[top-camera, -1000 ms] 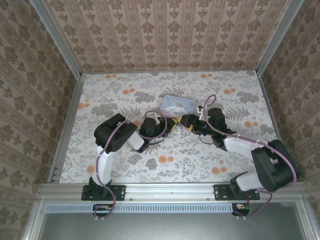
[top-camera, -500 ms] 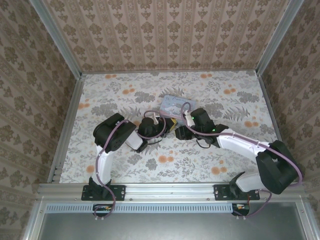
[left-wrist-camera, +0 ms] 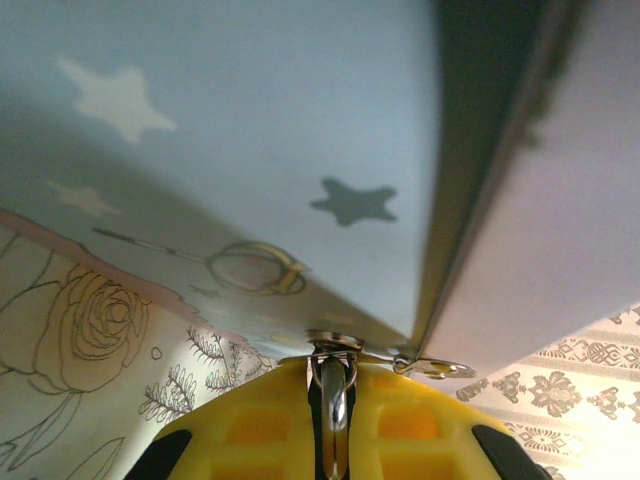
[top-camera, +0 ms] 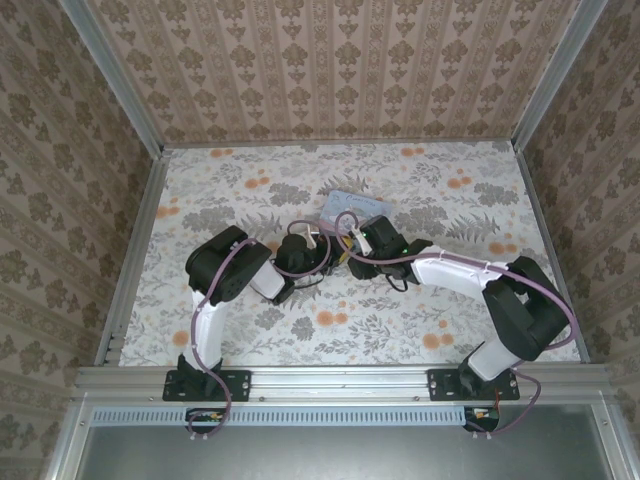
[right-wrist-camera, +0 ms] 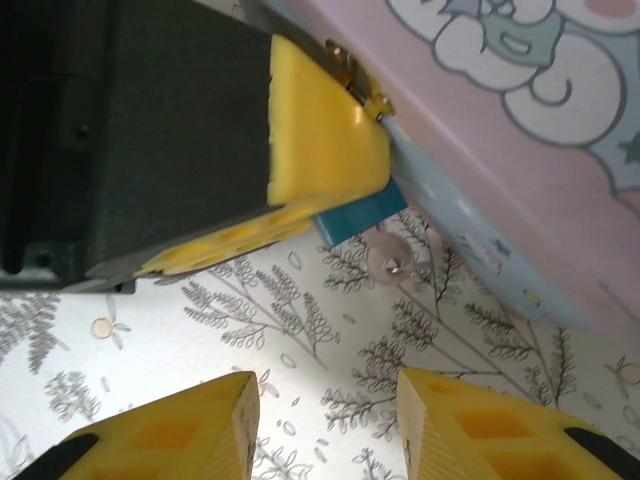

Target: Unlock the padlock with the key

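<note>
Padlock (right-wrist-camera: 362, 214): teal body pokes out under L pincer (right-wrist-camera: 335, 180), which is clamped shut on its shackle (left-wrist-camera: 333, 395), prob. to steady it on clasp of tin (right-wrist-camera: 520, 130) on bench (right-wrist-camera: 300, 330). R pincer (right-wrist-camera: 330, 425): jaws wide apart, empty, facing lock. Key: can't tell.

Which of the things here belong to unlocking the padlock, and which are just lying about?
For the job: padlock, gripped by left claw; open right claw; pastel cartoon tin, its clasp holding the padlock.
Lying about: floral table covering.
</note>
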